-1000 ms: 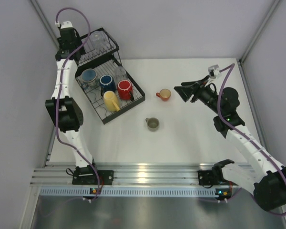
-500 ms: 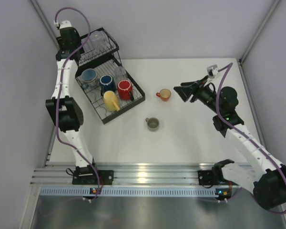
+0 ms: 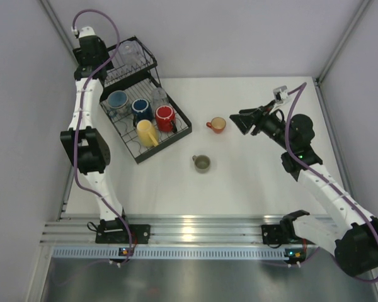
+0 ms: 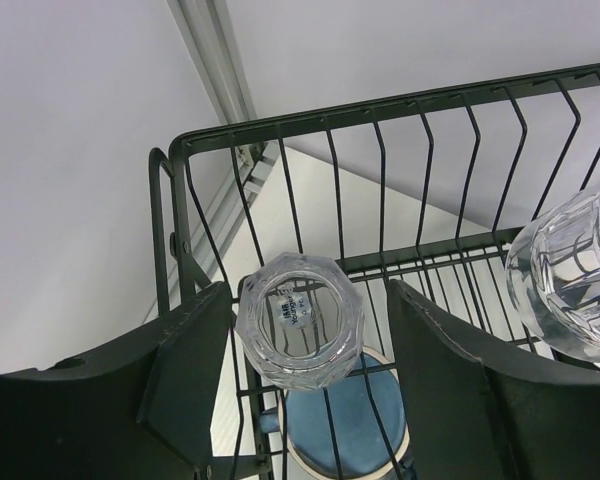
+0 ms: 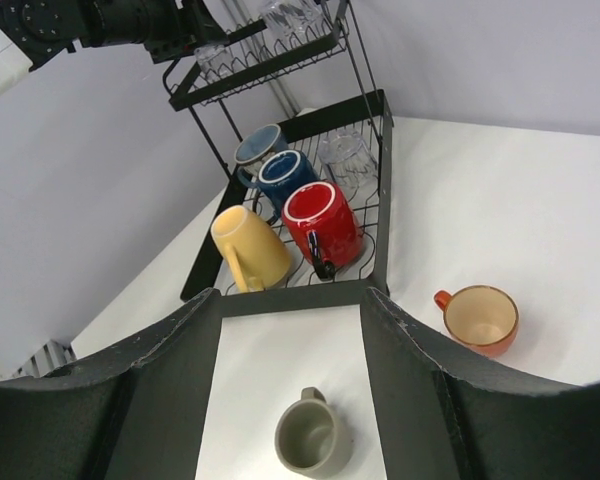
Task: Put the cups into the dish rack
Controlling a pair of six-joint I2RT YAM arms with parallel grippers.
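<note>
The black wire dish rack (image 3: 166, 146) stands at the back left. Its low tray holds a yellow mug (image 3: 147, 133), a red mug (image 3: 165, 117), two blue mugs (image 3: 142, 109) and a clear tumbler (image 3: 157, 95). My left gripper (image 4: 308, 288) is at the taller basket (image 4: 380, 105), open around a clear tumbler (image 4: 300, 318) that stands on the wires with a small gap on each side. A second tumbler (image 4: 575, 270) sits to its right. An orange-red cup (image 3: 217, 124) and an olive-grey mug (image 3: 202, 163) stand upright on the table. My right gripper (image 3: 238, 121) hovers open and empty to the right of the orange-red cup.
In the right wrist view the olive-grey mug (image 5: 312, 438) shows far below between the fingers, with the orange-red cup (image 5: 480, 320) to the right and the rack (image 5: 380, 130) beyond. Grey walls close in the table at the back and on both sides.
My left jaws have widened a little around the clear tumbler in the basket. The right gripper has stayed almost still. The cups have not moved.
</note>
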